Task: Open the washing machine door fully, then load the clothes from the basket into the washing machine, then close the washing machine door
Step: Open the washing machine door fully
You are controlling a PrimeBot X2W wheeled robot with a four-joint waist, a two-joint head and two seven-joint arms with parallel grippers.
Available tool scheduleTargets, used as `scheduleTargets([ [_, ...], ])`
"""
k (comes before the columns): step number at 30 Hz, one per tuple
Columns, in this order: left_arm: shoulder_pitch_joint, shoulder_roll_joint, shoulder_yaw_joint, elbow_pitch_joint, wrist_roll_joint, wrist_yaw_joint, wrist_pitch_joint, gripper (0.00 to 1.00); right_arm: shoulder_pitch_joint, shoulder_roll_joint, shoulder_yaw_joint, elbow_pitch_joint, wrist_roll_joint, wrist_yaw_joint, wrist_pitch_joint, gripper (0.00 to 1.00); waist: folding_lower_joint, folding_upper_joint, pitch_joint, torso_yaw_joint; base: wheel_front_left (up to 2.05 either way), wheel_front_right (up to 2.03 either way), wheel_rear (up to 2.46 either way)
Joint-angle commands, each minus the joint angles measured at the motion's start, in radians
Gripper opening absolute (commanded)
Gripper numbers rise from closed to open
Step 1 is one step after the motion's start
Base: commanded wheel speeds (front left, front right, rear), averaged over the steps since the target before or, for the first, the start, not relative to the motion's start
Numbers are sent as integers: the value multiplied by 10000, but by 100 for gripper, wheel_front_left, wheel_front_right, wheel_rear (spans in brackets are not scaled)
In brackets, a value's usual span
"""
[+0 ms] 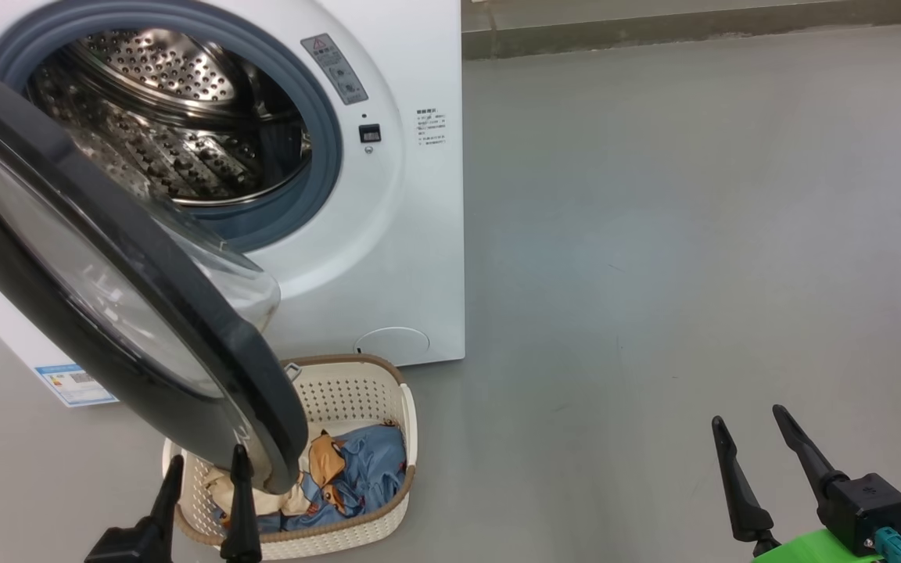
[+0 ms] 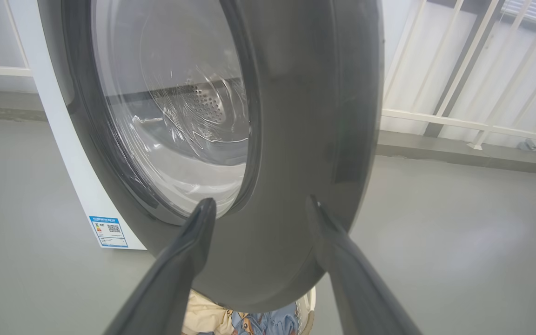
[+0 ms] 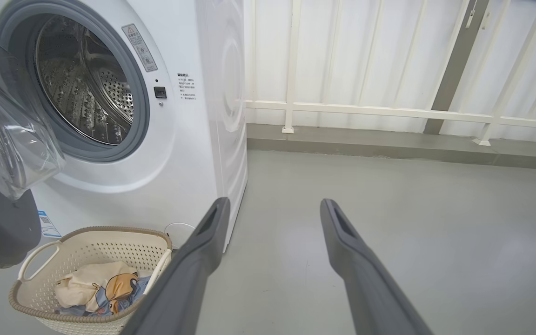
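We see the washing machine door [image 1: 106, 258] swung out from the washing machine [image 1: 411, 234] on its left side, standing at an angle with its clear bowl window facing the open mouth. The steel drum [image 1: 177, 117] shows bare inside the grey-blue gasket [image 1: 327, 156]. The basket [image 1: 357, 383] sits on the grey floor [image 1: 654, 234] just in front of the machine, and the door's lower edge hangs over its left part. The clothes [image 1: 364, 469] lie inside it, the cream piece toward the left and the blue printed one toward the right. Our left gripper [image 1: 208, 453] has its fingers spread wide and grasps nothing. In the left wrist view its tips stand against the door's dark outer face near the lower rim, but we cannot tell whether they touch it. Our right gripper [image 1: 748, 414] is likewise spread wide and empty, poised over bare floor well apart from the machine and the basket, to their right. A small blue label [image 1: 75, 385] sits low on the machine's front, left of the basket, and in the right wrist view a white railing [image 3: 389, 111] runs behind the machine.
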Motion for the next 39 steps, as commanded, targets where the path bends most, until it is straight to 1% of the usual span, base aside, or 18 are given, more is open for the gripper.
scheduleTargets([
  [1, -197, 102, 320, -284, -82, 35, -65, 100, -258, -49, 202, -216, -2, 16, -79, 100, 0, 0, 4, 2, 0, 0, 0],
  [5, -196, 102, 314, -267, -17, 18, -65, 100, -259, -49, 175, -189, 48, 16, -86, 100, 0, 0, 17, 6, 0, 0, 0],
  [9, -211, 102, 288, -253, 17, 5, -65, 100, -271, -49, 174, -150, 356, 16, -114, 100, 0, 0, 42, 14, 0, 0, 0],
  [10, -219, 102, 276, -251, 18, 0, -65, 62, -274, -49, 171, -144, 350, 16, -118, 100, 0, 0, 44, 19, 0, 0, 0],
  [11, -228, 102, 268, -256, 19, -9, -65, 0, -277, -49, 168, -138, 342, 16, -120, 100, 0, 0, 48, 23, 0, 0, 0],
  [16, -242, 102, 251, -287, -13, -79, -65, 0, -310, -49, 148, -89, 283, 16, -119, 100, 0, 0, 43, 44, 0, 0, 0],
  [24, -292, 102, 476, -597, -101, -54, -65, 0, -344, -49, 246, -33, 323, 16, -143, 100, 0, 0, -2, 56, 0, 0, 0],
  [30, -555, 102, 684, -1335, -185, 66, -65, 0, -330, -49, 250, 19, 301, 16, -166, 100, 0, 0, -28, 104, 0, 0, 0],
  [32, -703, 102, 772, -1635, -368, 133, -65, 0, -321, -49, 231, 51, 285, 16, -170, 100, 0, 0, -45, 137, 0, 0, 0],
  [37, -1237, 102, 702, -2505, -224, 199, -65, 0, -327, -49, 262, 108, 249, 16, -156, 100, 0, 0, -113, 207, 0, 0, 0],
  [39, -1351, 102, 678, -2636, -159, 190, -65, 0, -337, -49, 268, 120, 249, 16, -157, 100, 0, 0, -127, 215, 0, 0, 0],
])
